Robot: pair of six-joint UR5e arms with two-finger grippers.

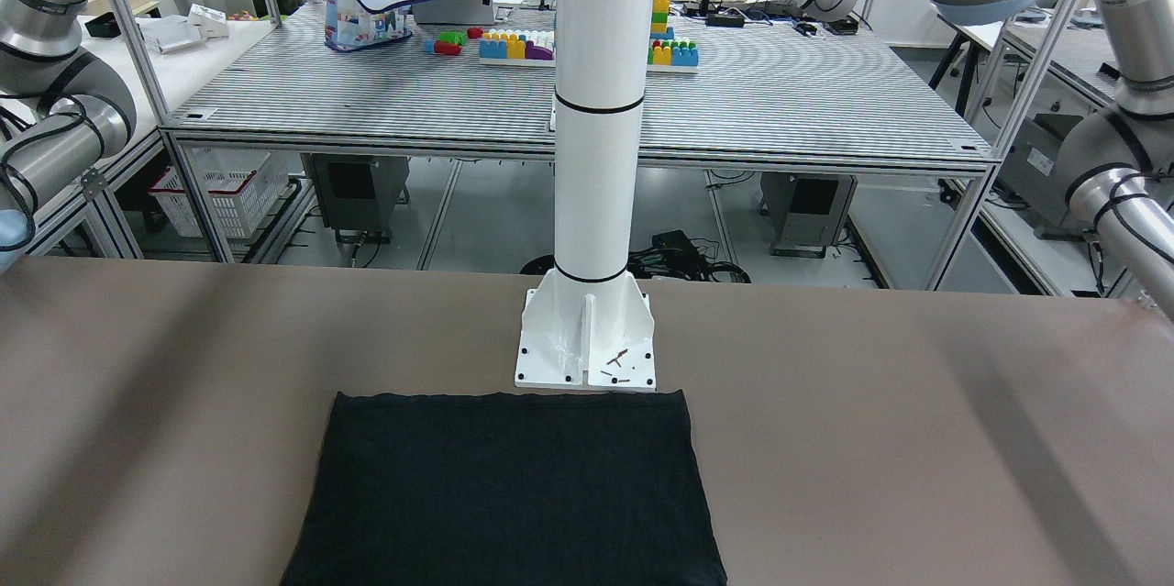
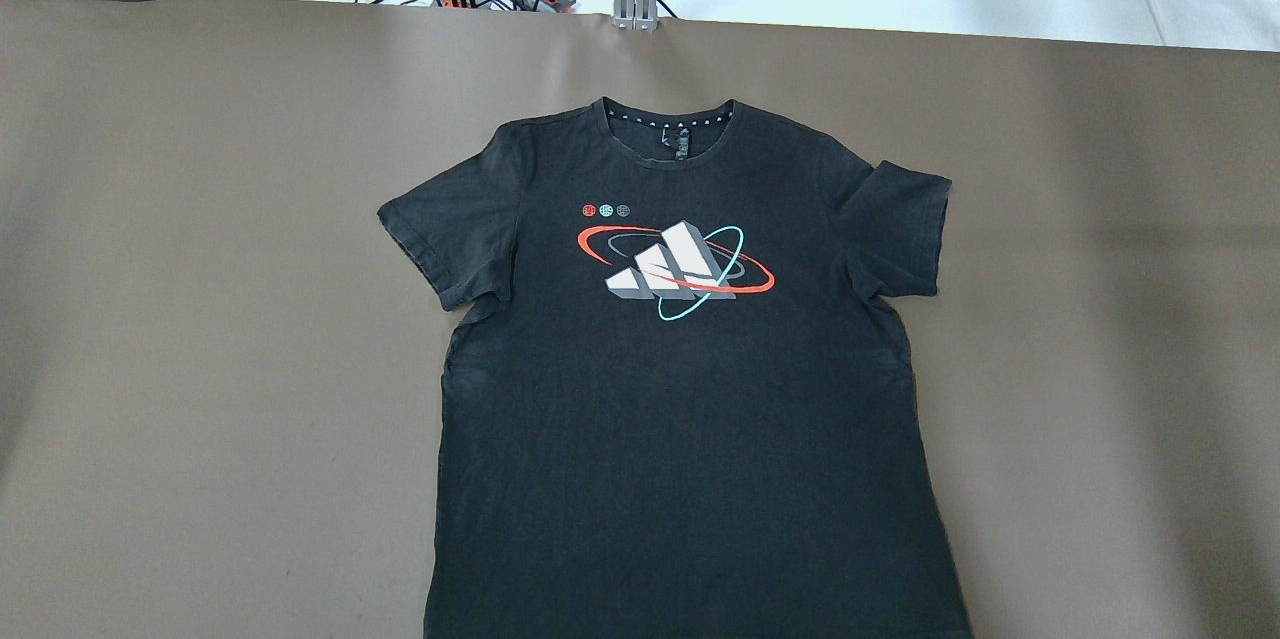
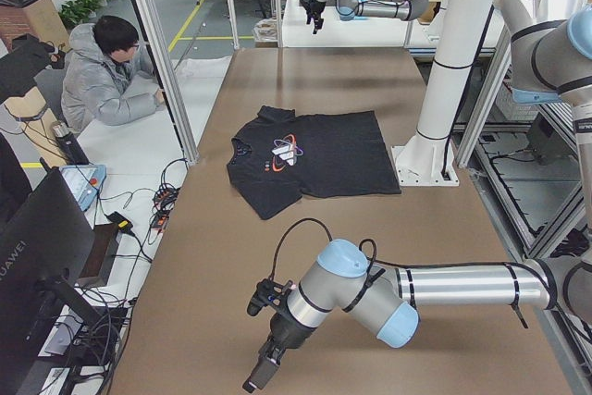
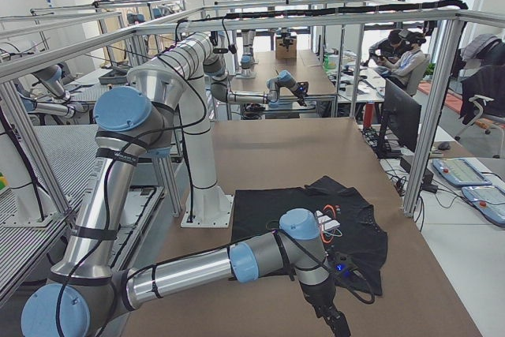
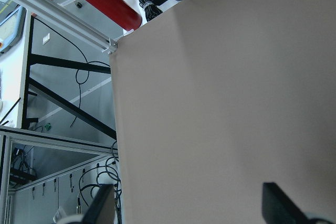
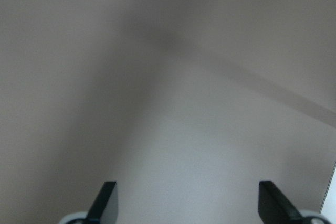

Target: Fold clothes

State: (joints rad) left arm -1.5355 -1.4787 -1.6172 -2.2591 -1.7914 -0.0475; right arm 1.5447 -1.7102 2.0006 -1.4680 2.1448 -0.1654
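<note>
The black T-shirt (image 2: pixel 680 399) lies flat, print up, at the middle of the desk (image 2: pixel 200 269). Its hem is just beside the white pillar base plate (image 1: pixel 587 343) on the robot-side edge, and its collar points toward the operator-side edge. The left gripper (image 5: pixel 191 205) hangs over bare desk by the left end edge, fingers spread and empty, well apart from the T-shirt. The right gripper (image 6: pixel 190 200) hangs over bare desk toward the right end, fingers spread and empty, apart from the T-shirt.
</note>
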